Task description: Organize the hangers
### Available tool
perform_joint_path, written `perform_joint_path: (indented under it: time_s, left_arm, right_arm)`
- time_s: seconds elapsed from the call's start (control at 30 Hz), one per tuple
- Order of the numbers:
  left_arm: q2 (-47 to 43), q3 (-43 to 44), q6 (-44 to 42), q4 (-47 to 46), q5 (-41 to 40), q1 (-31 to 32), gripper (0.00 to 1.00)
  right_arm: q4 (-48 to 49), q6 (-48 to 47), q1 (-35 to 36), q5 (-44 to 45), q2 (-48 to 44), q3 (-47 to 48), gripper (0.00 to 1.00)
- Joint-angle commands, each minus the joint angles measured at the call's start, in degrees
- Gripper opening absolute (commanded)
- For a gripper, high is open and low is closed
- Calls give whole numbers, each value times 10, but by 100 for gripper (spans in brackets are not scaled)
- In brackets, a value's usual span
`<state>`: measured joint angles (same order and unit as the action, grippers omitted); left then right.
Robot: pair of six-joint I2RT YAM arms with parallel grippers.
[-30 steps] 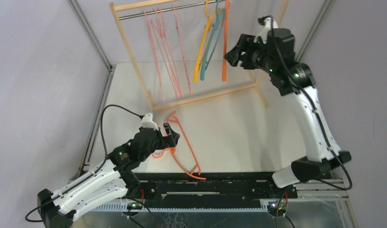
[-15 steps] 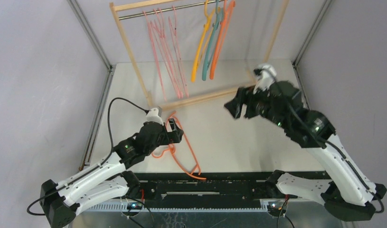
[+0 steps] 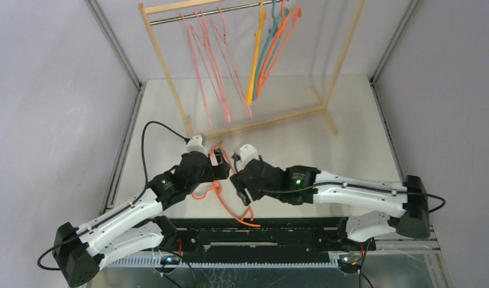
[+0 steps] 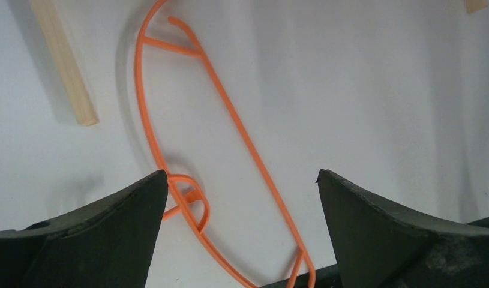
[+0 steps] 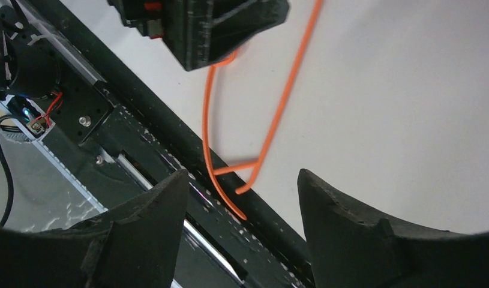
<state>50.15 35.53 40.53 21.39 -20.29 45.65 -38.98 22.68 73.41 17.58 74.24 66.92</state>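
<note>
Currently left gripper (image 4: 242, 177) open, right gripper (image 5: 242, 175) open, both over orange hanger (image 4: 241, 133) on table (image 3: 326, 144).

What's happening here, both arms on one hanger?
Both arms are bent over the one orange hanger lying flat on the table close to their bases. The left gripper hangs above its hook part and the right gripper above the end nearest the bases. Both are open and neither holds it. The other hangers, pink, yellow-orange, teal and orange, hang on the wooden rack at the far side.
</note>
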Motion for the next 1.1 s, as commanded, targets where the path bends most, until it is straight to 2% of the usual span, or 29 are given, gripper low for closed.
perform_joint_path:
  time_s: [0.0, 0.2, 0.47, 0.73, 0.87, 0.97, 1.07]
  left_arm:
    - [-28, -28, 10, 3, -22, -24, 99]
    - [-102, -63, 5, 24, -9, -84, 99]
    - [-125, -68, -7, 46, -7, -139, 100]
    - [-120, -66, -11, 44, 1, -146, 100]
    - [-117, -60, -17, 42, 5, -147, 100]
    - [-114, -56, -15, 43, 7, -148, 100]
    - [-113, -56, -12, 40, 7, -147, 100]
  right_arm:
    - [124, 13, 24, 13, 38, -8, 74]
    - [176, 16, 57, 16, 113, -15, 72]
    - [257, 41, 66, -26, 213, -46, 69]
    - [299, 55, 64, 10, 273, -69, 65]
    - [296, 60, 61, 22, 297, -75, 55]
    - [304, 73, 63, 27, 307, -95, 53]
    - [309, 91, 63, 35, 304, -121, 47]
